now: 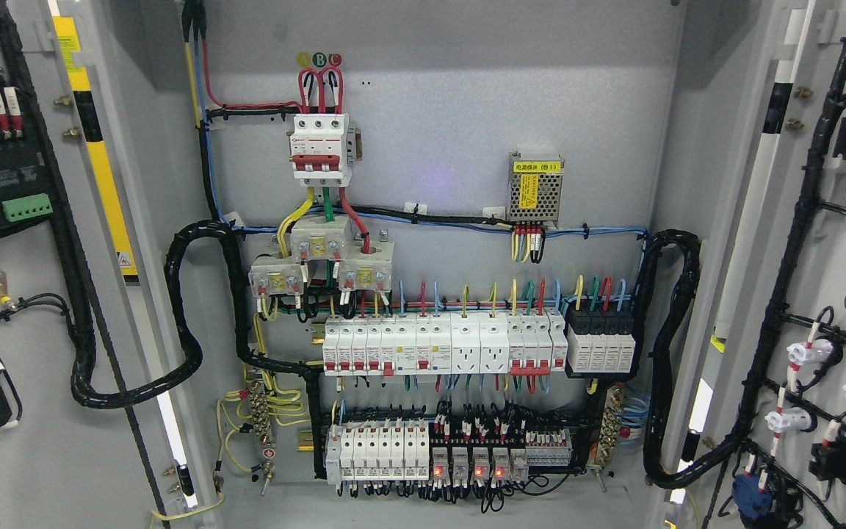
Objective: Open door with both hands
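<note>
Cabinet (438, 110) is filling the head view, grey back panel facing the camera, interior fully exposed. Both doors are standing swung wide: left door (34, 441) is taking up the left edge with its inner face showing, right door (819, 242) doing the same on the right (wiring and small fittings riding on both inner faces). Judging from that, the opening itself is looking done or nearly done.

Neither robot hand is showing anywhere in the view, no arms coming in from the bottom corners either, so their finger state cannot be told.

Inside, two thick black cable looms (188, 308) are looping from the doors into the cabinet, one each side. Mid-height, a long row of white breakers (438, 345) is sitting on a rail, a second row below it. Top centre, a red-and-white main breaker (320, 150); to its right, a small power supply box (535, 187) with a yellow label. Smallest bits: red indicator lights glowing on the bottom row.

If any swing is remaining, the doors should be pushed by their outer edges, both sides evenly, keeping fingers off the looms and watching that the looms aren't pulling taut at the hinges.
</note>
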`<state>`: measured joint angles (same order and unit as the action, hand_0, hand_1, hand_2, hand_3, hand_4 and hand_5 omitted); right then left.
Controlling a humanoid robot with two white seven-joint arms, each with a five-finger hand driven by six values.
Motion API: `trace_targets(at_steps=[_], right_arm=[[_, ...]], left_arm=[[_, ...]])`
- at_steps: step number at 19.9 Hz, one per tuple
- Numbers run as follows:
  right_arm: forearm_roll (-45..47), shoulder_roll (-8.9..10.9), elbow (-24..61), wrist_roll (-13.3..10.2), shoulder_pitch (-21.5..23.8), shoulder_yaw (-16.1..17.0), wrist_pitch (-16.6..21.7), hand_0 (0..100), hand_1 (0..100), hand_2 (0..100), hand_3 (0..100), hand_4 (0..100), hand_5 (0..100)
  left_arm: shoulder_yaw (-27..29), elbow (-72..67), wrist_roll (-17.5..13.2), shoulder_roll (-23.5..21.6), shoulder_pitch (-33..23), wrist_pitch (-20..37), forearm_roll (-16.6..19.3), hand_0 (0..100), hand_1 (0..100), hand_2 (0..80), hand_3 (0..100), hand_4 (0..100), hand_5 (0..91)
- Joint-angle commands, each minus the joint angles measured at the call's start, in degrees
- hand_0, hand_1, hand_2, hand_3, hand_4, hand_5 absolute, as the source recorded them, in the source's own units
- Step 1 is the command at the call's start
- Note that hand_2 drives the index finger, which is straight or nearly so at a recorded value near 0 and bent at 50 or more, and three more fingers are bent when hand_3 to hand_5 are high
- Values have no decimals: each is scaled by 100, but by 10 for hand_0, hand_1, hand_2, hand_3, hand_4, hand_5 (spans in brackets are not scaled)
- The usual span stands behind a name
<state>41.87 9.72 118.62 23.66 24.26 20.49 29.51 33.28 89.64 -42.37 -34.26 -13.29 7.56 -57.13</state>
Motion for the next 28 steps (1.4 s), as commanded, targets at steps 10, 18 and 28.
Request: trace_targets(at_steps=[10, 18, 28], right_arm=[[-721, 92, -277, 34, -18, -1380, -7, 0, 500, 40, 0, 0, 0], [-1627, 56, -2174, 25, -115, -2470, -42, 0, 500, 40, 0, 0, 0], [-2060, -92, -5732, 25, -571, -3104, -68, 0, 500, 40, 0, 0, 0]], left_arm=[[-1051, 1494, 307, 692, -182, -9, 210, 120, 556, 0, 0, 0, 0], [-2992, 1425, 713, 1589, -866, 52, 1844, 120, 556, 0, 0, 0, 0], [-3908, -2201, 1738, 2854, -1061, 70, 3348, 120, 556, 0, 0, 0, 0]])
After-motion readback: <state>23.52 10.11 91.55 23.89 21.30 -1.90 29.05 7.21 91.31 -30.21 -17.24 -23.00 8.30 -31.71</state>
